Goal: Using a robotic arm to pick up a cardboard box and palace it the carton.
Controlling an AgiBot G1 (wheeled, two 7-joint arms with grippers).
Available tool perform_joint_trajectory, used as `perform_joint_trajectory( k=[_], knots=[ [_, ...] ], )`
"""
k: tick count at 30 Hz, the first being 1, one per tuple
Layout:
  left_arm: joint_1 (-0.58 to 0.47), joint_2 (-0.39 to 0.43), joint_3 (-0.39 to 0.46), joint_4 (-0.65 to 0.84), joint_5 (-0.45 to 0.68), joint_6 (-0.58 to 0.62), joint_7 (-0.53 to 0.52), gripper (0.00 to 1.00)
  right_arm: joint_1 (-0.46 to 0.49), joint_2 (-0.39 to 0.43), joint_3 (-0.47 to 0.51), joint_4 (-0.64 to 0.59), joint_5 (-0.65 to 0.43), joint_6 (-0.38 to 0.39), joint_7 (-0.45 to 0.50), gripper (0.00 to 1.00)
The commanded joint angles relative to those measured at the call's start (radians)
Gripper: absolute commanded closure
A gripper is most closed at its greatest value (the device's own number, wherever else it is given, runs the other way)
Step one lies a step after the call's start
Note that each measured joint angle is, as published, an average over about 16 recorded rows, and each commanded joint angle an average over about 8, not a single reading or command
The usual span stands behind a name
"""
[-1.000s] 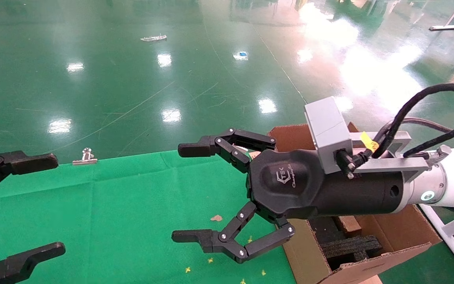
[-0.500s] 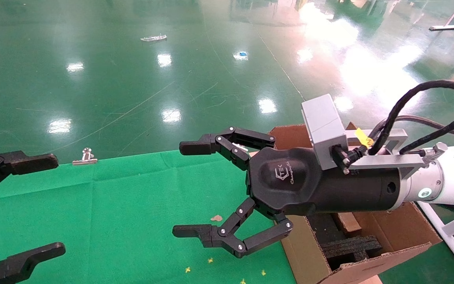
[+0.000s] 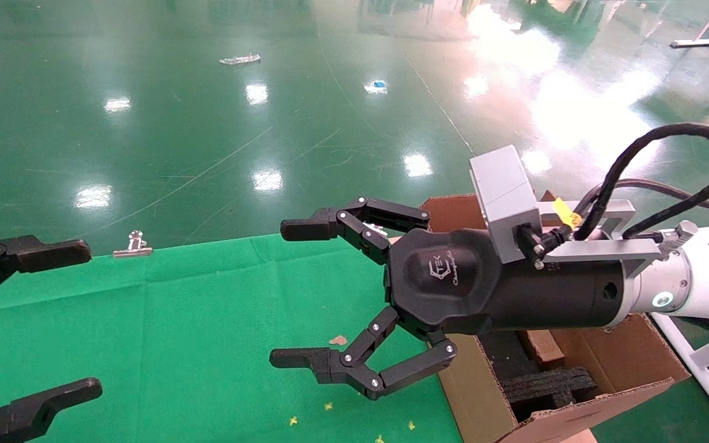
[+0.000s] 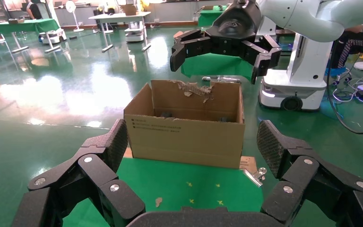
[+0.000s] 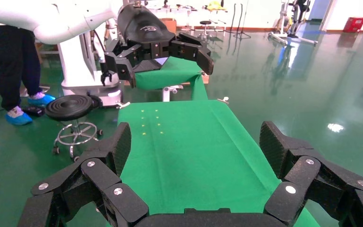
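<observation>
The robotic arm (image 3: 693, 283), my right one, reaches in from the right. Its gripper (image 3: 293, 294) hangs open and empty above the green cloth, just left of the carton (image 3: 484, 400). The left wrist view shows this gripper (image 4: 220, 56) high over the carton (image 4: 184, 130), whose far flap is torn. Black foam (image 3: 545, 384) sits inside the carton. A narrow brown piece (image 3: 542, 347) beside it looks like the cardboard box, mostly hidden under the arm. My left gripper (image 3: 80, 319) stays open and empty at the table's left end, and the right wrist view shows this gripper (image 5: 163, 59) too.
A green cloth (image 3: 176, 338) covers the table. A silver binder clip (image 3: 136, 243) sits at its far edge. Small yellow cross marks (image 3: 328, 406) and a brown scrap (image 3: 337, 339) lie below the right gripper. A flat cardboard sheet (image 4: 248, 163) pokes out beside the carton's base.
The right arm has shifted very slightly, its wrist and camera block moving a little toward the table's far edge. Its gripper stays open and empty. The left gripper has not moved.
</observation>
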Motion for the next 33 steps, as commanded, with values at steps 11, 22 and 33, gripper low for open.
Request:
perform_joint_trajectory(
  k=[11,22,33],
  knots=[
    [0.0,0.0,0.0,0.0,0.0,0.0,0.0,0.0,0.001,0.0,-0.001,-0.001,-0.001,0.001,0.001,0.0],
    [0.0,0.0,0.0,0.0,0.0,0.0,0.0,0.0,0.002,0.0,-0.002,-0.002,-0.001,0.001,0.001,0.0],
    [0.0,0.0,0.0,0.0,0.0,0.0,0.0,0.0,0.002,0.0,-0.002,-0.002,-0.001,0.001,0.001,0.0]
  ],
)
